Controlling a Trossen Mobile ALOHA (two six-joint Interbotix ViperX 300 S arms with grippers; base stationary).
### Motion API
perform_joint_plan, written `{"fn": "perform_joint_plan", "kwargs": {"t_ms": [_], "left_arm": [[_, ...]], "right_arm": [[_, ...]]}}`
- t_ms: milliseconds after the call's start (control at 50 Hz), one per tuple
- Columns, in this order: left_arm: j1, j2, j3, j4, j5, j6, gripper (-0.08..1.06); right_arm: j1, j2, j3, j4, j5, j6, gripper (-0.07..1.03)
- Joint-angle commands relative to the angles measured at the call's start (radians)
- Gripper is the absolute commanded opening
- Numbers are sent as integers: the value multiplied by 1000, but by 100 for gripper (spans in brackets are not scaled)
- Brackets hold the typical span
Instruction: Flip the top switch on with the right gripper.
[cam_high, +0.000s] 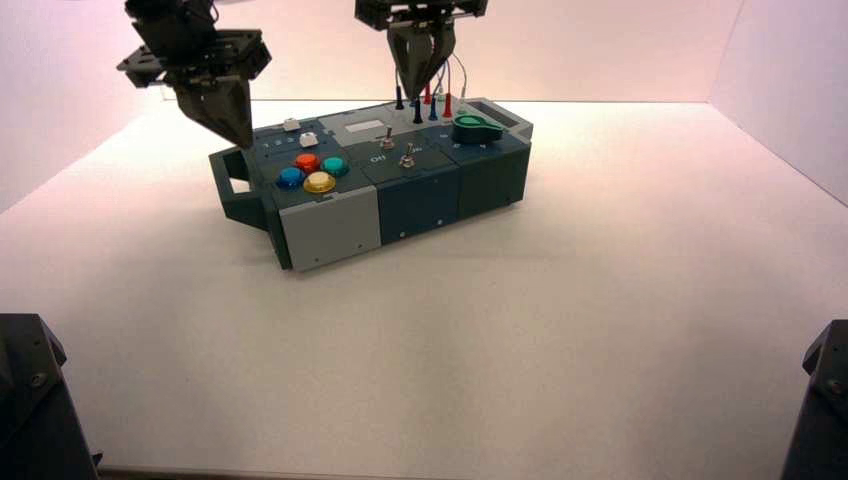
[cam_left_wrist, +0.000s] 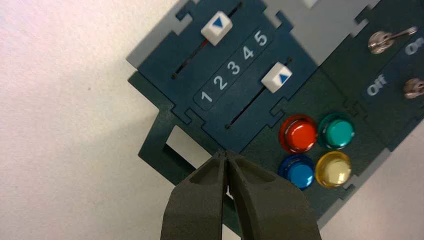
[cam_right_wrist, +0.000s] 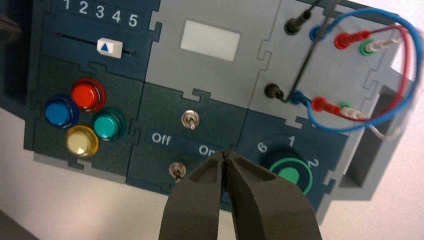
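While the clenched right gripper (cam_high: 413, 95) hovers over the box's (cam_high: 335, 228) middle, the top switch (cam_right_wrist: 190, 119) likely awaits flipping; clenched left gripper (cam_high: 246, 146) idles by the left edge.

Robot test bench; button box (cam_high: 345, 210), white table (cam_high: 500, 350), plain walls (cam_high: 480, 60).

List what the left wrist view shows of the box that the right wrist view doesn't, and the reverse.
Only left wrist: the white slider farther from the buttons.

Only right wrist: the green knob, the blue wires and the red wires.

Both: the slider nearer the buttons, the red, green, blue and yellow buttons, two metal toggle switches and the "Off" lettering. Each also shows its own shut gripper: the left gripper by the box's left end, the right gripper above its middle.
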Motion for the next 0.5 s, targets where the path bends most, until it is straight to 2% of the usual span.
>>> {"fn": "perform_joint_plan", "kwargs": {"t_ms": [20,140,260,360,500], "left_arm": [[-8,-61,-8,-2,0,-2,-3],[-9,-95,-8,-2,0,5,-3],[-8,-124,-9,0,-3,14,-3],[-12,-132,-11,0,-3,14,-3],[-18,-140,-3,3,-8,15,-3]], "right_arm": [[-6,-74,12,2,-23,-5,-2],[-15,-103,52,3,-58,-6,-2],[-25,-138,86,3,-60,-49,-2],[-25,-166,110,5,-60,-74,-2],[-26,-193,140,5,-58,-87,-2]]}}
